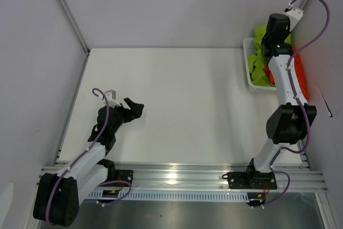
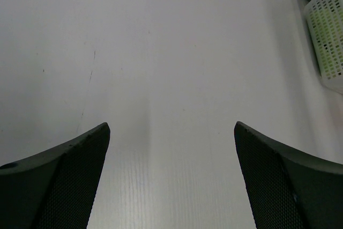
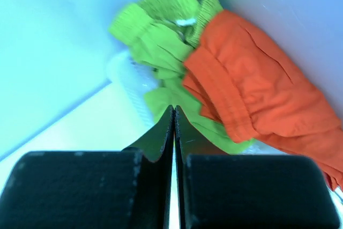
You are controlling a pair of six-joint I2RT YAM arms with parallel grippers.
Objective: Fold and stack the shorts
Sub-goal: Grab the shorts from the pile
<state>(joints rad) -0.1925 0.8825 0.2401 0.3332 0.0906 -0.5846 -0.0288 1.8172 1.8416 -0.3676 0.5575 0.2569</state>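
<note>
Top external view: lime green shorts (image 1: 259, 71) and orange-red shorts (image 1: 300, 76) are heaped in white plastic mesh basket (image 1: 248, 63), far right, partly hidden by right arm (image 1: 282, 76).
Fingers of right gripper (image 3: 174, 112) are pressed together at the green fabric; left gripper (image 2: 171, 126) is held wide apart over white table (image 1: 177, 105).

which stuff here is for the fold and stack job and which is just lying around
For the job: lime green shorts; orange shorts.
Just there: white mesh basket; table.
</note>
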